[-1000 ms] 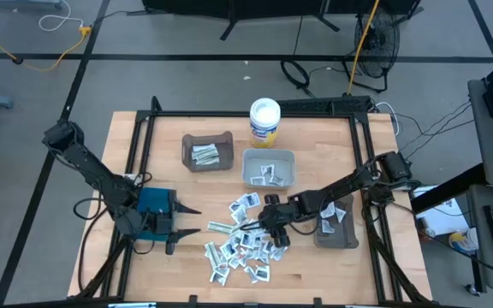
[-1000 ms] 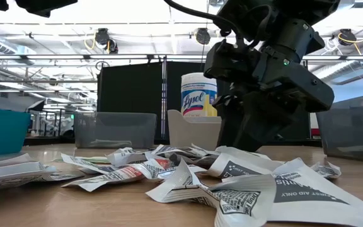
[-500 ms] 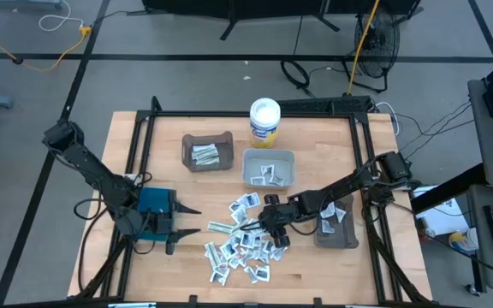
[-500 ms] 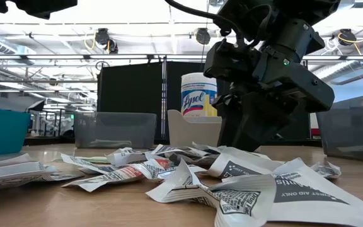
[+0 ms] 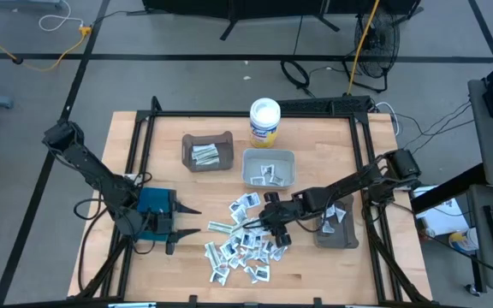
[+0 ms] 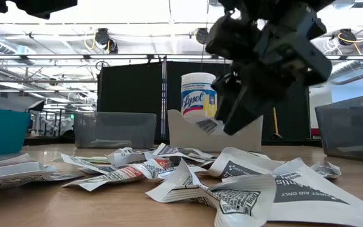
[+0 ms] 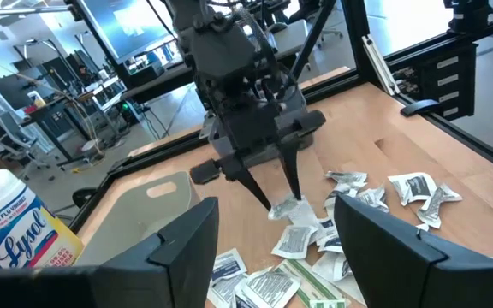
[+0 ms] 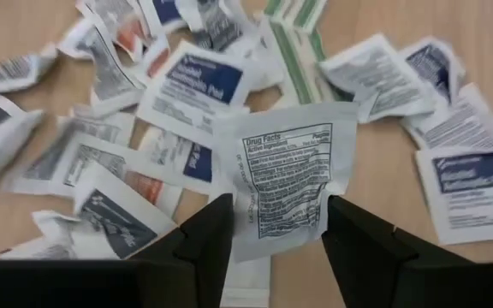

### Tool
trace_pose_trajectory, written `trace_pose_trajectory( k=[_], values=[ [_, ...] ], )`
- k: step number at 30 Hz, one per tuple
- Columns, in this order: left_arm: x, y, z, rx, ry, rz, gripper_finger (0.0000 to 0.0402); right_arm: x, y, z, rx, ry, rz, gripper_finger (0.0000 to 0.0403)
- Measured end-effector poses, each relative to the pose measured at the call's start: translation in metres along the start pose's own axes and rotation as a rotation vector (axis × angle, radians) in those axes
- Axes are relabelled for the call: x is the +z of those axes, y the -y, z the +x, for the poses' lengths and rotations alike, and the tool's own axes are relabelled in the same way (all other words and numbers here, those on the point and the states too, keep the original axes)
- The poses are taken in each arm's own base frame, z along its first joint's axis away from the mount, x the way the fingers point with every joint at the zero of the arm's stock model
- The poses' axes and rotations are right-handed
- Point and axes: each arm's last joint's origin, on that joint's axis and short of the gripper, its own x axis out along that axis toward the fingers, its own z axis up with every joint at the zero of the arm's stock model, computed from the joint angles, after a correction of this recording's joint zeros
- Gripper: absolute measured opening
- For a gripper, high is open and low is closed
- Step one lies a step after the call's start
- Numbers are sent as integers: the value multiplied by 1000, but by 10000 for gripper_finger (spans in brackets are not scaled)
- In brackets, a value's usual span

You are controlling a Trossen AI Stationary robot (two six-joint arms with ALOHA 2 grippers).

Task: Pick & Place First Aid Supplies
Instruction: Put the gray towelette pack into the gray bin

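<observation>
I have one white packet (image 8: 285, 175) pinched between the right gripper's (image 8: 270, 229) fingers, and it has just come up off the heap: half a second ago the gripper was still down among the packets, and now the low view shows it hanging clear of the table with the packet (image 6: 208, 125) dangling below. I judge the pick made, so the carry to a bin comes next. The packet's face reads "Drug Facts" over fine print I cannot make out.

The rest of the first aid supplies (image 5: 242, 238) lie scattered just below the lift, at about 6 o'clock of the table's (image 5: 315, 274) centre. One near packet in the low view reads "FIRST AID ONLY".

Four bins ring the heap: a grey bin (image 5: 269, 168) at 12 o'clock of it with a few packets inside, a brown bin (image 5: 207, 151) at 11 o'clock holding green-printed strips, a dark bin (image 5: 336, 225) at 3 o'clock, right beside the arm, and a teal bin at 9 o'clock, under the left gripper. A white tub (image 5: 264, 121) marked "Lysol" stands beyond the grey bin.

The left gripper (image 5: 192, 221) waits at 9 o'clock of the heap, fingers spread, holding nothing.
</observation>
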Motion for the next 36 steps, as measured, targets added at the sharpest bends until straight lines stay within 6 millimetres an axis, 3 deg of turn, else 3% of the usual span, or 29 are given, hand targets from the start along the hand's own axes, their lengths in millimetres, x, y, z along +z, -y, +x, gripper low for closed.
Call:
trace_pose_trajectory(
  k=[7, 19, 26, 36],
  values=[
    [0, 0, 0, 0, 0, -3, 239, 14, -3, -28, 60, 93, -20, 164],
    [0, 0, 0, 0, 0, -4, 239, 37, -18, -94, 243, 330, -92, 164],
    [0, 0, 0, 0, 0, -8, 239, 26, -18, -119, 268, 432, -103, 164],
    [0, 0, 0, 6, -1, -5, 239, 2, -8, -132, 165, 510, -96, 164]
  ],
)
